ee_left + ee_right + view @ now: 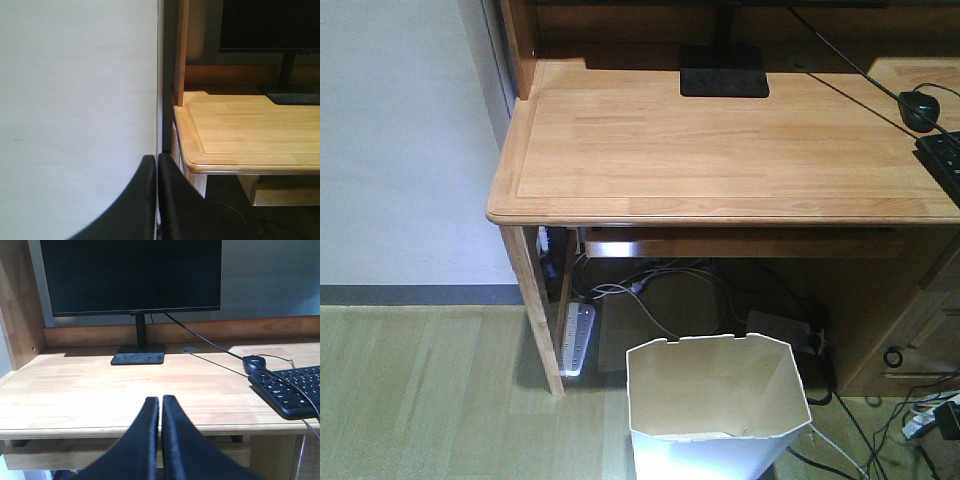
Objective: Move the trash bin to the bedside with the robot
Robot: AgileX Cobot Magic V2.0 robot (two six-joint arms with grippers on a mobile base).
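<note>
The white trash bin [715,410] stands upright on the wooden floor, at the bottom middle of the front view, just in front of the desk's knee space. Its beige inside looks empty. The bed is out of view. My left gripper [157,159] is shut and empty, held in the air facing the white wall beside the desk's left corner. My right gripper [160,400] is shut and empty, held in front of the desk's front edge and facing the monitor. Neither gripper shows in the front view, and neither touches the bin.
A light wooden desk [720,150] carries a black monitor [131,275] on a stand [723,72], a mouse [921,108] and a keyboard [290,390]. Under the desk lie a power strip [578,338] and tangled cables [650,285]. A white wall [400,140] is on the left.
</note>
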